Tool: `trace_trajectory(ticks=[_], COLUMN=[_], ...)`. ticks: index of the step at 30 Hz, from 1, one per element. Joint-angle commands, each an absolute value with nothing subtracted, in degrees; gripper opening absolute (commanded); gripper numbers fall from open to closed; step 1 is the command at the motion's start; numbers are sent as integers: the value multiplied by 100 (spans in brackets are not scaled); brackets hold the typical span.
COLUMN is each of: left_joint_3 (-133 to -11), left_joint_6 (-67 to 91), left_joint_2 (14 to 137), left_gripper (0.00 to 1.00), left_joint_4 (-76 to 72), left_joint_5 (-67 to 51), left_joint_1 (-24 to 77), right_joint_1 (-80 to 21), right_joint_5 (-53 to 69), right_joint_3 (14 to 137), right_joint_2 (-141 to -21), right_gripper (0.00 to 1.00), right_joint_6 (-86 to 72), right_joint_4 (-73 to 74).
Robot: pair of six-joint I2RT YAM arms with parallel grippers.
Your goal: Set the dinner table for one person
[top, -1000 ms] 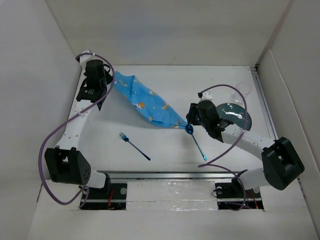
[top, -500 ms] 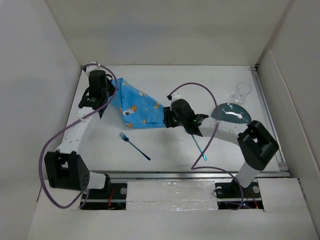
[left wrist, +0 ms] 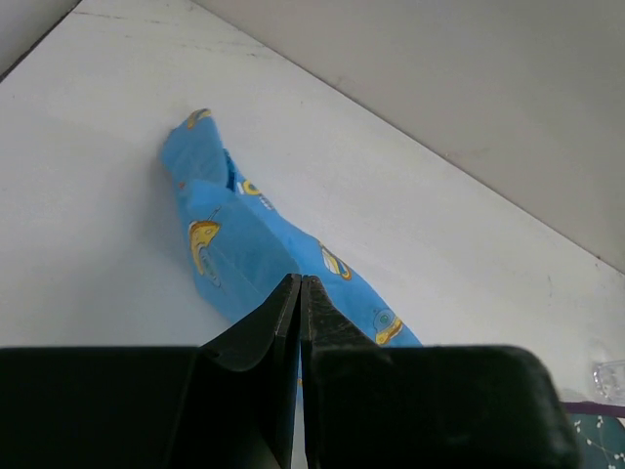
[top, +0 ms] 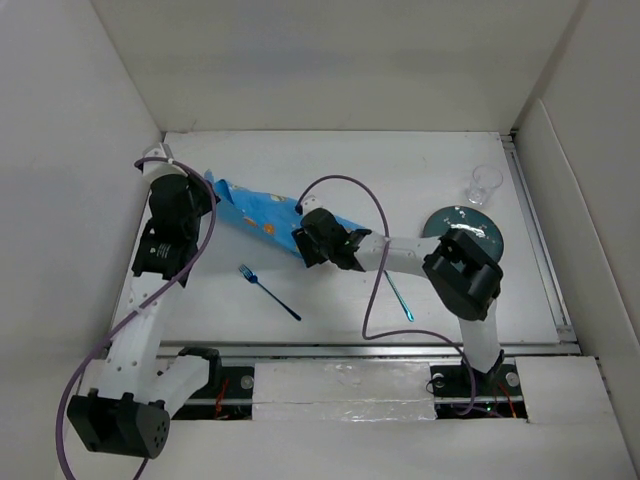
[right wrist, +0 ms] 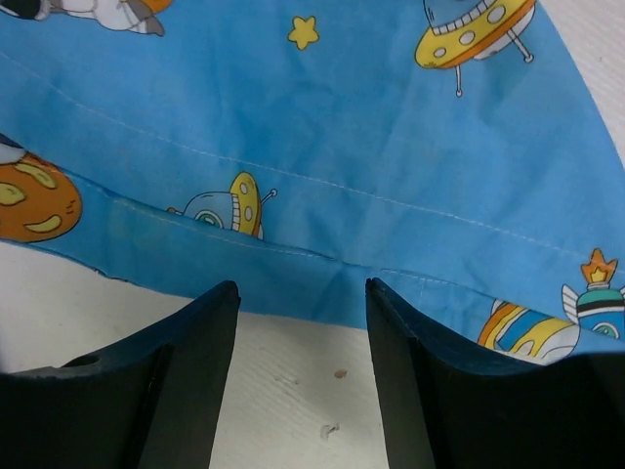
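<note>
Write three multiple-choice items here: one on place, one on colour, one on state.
1. The glass stands: A beside the fork; B far right, beyond the plate; C on the placemat.
2. The fork is: A silver; B blue; C red.
3. The right gripper is: A shut on the fork; B shut on the glass; C open over the placemat.
1 B: it sits past the plate by the right edge. 2 B: blue along its whole length. 3 C: the wrist view shows fingers apart above the placemat.

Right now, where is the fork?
Top view: the fork lies left of centre, on the near side of the blue placemat, left of the spoon.
</note>
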State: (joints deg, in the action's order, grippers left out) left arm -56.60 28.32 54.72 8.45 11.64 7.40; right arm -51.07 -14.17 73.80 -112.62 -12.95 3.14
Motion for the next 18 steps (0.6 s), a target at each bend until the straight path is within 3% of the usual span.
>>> trace_trajectory(ticks=[1, 6, 10, 11, 13, 14, 15, 18], left_joint_3=[-5660, -5854, -6047, -6064, -6135, -6161, -6196, -6187], left_joint_6=[2786, 2830, 2900, 2900, 2892, 2892, 2892, 2883], left_joint_2=[5562, 5853, 6073, 6091, 6135, 6152, 6222, 6266], left_gripper=[0, 0, 0, 0, 0, 0, 0, 0], left_joint_4=[624, 537, 475, 466, 431, 431, 405, 361], left_joint_5=[1091, 994, 940, 949, 993, 1019, 1054, 1037], left_joint_1=[721, 721, 721, 721, 721, 721, 721, 721], right_joint_1=[-5071, -5071, -4939, -4887, -4764, -4711, -4537, -4343], right_joint_5=[-1828, -2390, -2531, -2566, -2558, -2497, -2418, -2251], right_joint_3=[7830, 8594, 9034, 9200, 9787, 9895, 9966, 9888], right_joint_2=[-11442, -12049, -12366, -12592, -12840, -12928, -12929, -12657], right_gripper=[61, 57, 39, 29, 17, 4, 0, 0], right_joint_6=[-1046, -1230, -1503, -1503, -1590, -1617, -1722, -1941], right_joint_4=[500, 931, 721, 825, 1141, 1282, 1222, 1108])
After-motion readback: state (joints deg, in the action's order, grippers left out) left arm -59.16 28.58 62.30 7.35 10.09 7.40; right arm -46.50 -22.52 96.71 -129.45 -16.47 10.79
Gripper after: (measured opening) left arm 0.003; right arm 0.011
